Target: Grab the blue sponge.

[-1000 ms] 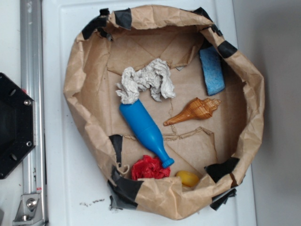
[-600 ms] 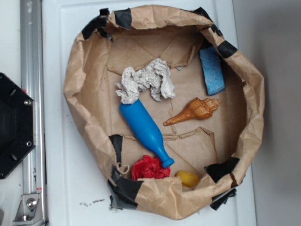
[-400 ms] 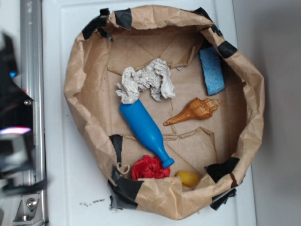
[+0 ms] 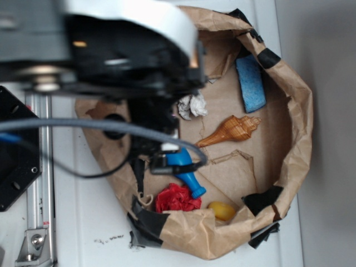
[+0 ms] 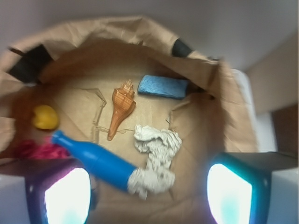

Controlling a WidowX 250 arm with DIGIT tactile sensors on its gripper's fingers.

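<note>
Against the bag's far wall lies the blue sponge point(image 5: 163, 87), unobstructed; gripper point(image 5: 149, 191) spread wide, fingertips cropped.

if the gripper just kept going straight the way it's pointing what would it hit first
Probably the crumpled white cloth, which lies between the gripper fingers in the wrist view, beside the blue bottle-shaped pin. The blue sponge sits farther off. Depth is unclear.
</note>
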